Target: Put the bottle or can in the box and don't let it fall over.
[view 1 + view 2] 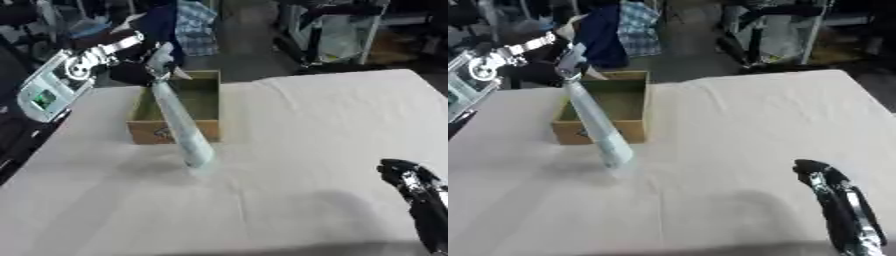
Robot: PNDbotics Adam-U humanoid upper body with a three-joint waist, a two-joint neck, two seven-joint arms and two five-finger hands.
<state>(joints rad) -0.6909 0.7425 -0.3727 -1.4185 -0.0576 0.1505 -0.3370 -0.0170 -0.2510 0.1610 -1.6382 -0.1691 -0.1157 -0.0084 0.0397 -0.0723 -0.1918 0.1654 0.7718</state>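
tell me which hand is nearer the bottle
Left. The left hand grips the top of the tilted bottle above the cardboard box; the right hand rests far off near the lower right corner.

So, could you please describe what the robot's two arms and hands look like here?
The left arm is pale silver-grey with a round joint, a green-lit panel and a ribbed silver wrist; its left hand is black. The right hand is glossy black with silver highlights.
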